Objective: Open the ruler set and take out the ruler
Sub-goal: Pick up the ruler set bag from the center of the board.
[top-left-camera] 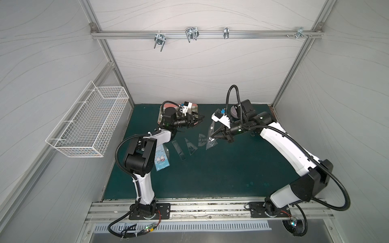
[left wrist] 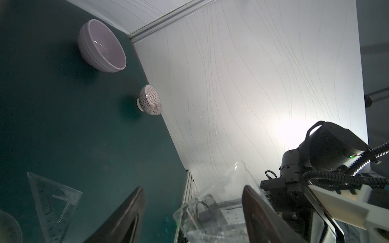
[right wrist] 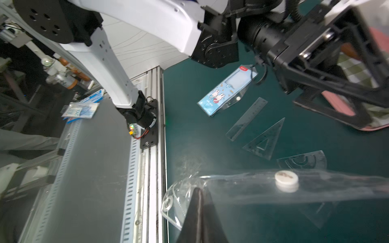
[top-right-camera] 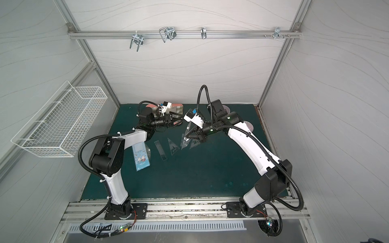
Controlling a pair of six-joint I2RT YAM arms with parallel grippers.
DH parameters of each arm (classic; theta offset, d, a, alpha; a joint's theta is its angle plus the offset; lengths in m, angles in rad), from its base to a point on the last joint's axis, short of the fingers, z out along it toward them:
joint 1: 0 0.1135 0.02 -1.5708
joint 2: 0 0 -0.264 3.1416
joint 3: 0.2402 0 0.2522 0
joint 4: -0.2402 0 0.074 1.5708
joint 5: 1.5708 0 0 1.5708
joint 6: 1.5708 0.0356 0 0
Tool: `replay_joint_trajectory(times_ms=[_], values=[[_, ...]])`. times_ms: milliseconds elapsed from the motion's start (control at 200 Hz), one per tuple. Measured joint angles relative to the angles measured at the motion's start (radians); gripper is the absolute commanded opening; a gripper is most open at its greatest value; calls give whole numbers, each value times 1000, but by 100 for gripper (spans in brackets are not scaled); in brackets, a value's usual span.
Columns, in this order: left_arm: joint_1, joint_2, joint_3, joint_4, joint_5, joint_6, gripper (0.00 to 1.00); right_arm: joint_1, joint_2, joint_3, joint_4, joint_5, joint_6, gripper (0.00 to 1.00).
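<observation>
Two grippers: the left gripper (top-left-camera: 200, 121) stands wide and empty; the right gripper (top-left-camera: 212, 138) is pinched on an edge of the clear pouch (right wrist: 294, 189).
Ruler (top-left-camera: 179, 150): already out of the pouch and flat on the green mat (top-left-camera: 210, 178). It lies between the two grippers, on the arm-base side of both tips and apart from each.
Neighbours: a set square (top-left-camera: 191, 146) lies just beside the ruler. The protractor (top-left-camera: 202, 140) is nearer the right gripper's tips, by the hanging pouch; whether they touch I cannot tell.
Handling: the ruler is probably light, stiff and slick. It is thin and flush with the mat, so there is little edge to get under, and clear plastic is hard to read against the green.
Hold: best judged across its narrow width near one end, with the jaws narrowed first.
Pouch: soft, floppy film that sags from the right tips and could drape over the pieces below.
Edges: the tray (top-right-camera: 177, 108) sits under the left gripper, and the printed card (top-left-camera: 161, 160) lies beside the left forearm.
Room: open mat lies beyond the ruler toward the arm bases, so that side looks freest.
</observation>
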Motion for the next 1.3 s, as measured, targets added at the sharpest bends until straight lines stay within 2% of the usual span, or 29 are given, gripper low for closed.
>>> replay_joint_trajectory(times_ms=[90, 250, 465, 690, 930, 1300], values=[[0, 4, -34, 78, -32, -101, 74, 0, -23, -29, 83, 37, 37, 0], [0, 85, -56, 359, -93, -391, 74, 0, -31, -50, 195, 64, 86, 0], [-6, 105, -89, 467, -135, -598, 76, 0, -30, -46, 255, 77, 101, 0], [-34, 105, -83, 505, -156, -722, 76, 0, -24, -33, 295, 64, 100, 0], [-96, 97, -74, 512, -162, -795, 76, 0, 14, -2, 332, 29, 100, 0], [-96, 12, -73, 525, -198, -872, 73, 2, 33, 1, 361, -19, 99, 0]])
